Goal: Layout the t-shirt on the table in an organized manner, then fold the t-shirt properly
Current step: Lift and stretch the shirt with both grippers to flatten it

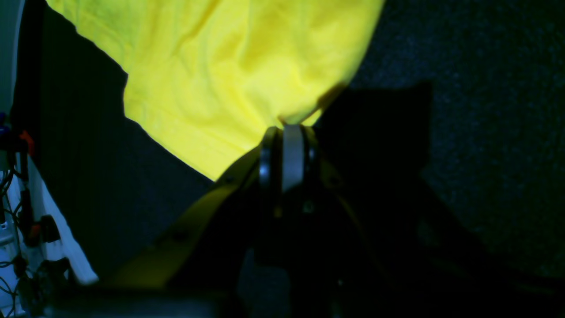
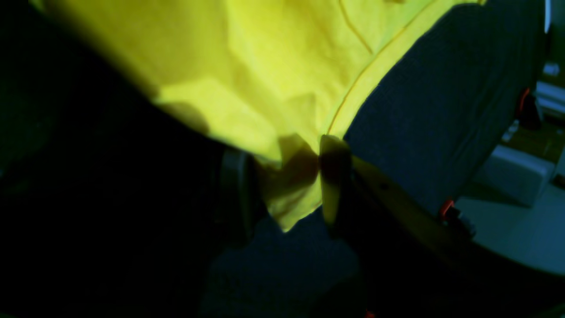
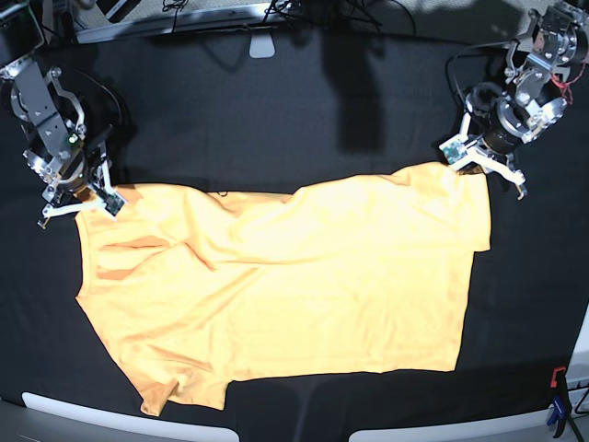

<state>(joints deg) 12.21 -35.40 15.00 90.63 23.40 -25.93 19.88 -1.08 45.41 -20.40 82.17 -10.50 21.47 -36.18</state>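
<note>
The light orange-yellow t-shirt (image 3: pixel 294 285) lies spread on the black table (image 3: pixel 276 110), with shallow folds near its left side. My left gripper (image 3: pixel 474 166) is at the shirt's far right corner. In the left wrist view it (image 1: pixel 287 130) is shut, pinching a bunch of the t-shirt (image 1: pixel 212 70). My right gripper (image 3: pixel 87 195) is at the shirt's far left corner. In the right wrist view its fingers (image 2: pixel 333 176) stand apart, with a corner of the t-shirt (image 2: pixel 291 194) lying between them (image 2: pixel 284 185).
Light grey edge pieces (image 3: pixel 129 419) line the table's near side. Cables and a grey bar (image 3: pixel 175 23) run along the far edge. A red and blue clamp with wires is at the table's near right corner. Bare black cloth surrounds the shirt.
</note>
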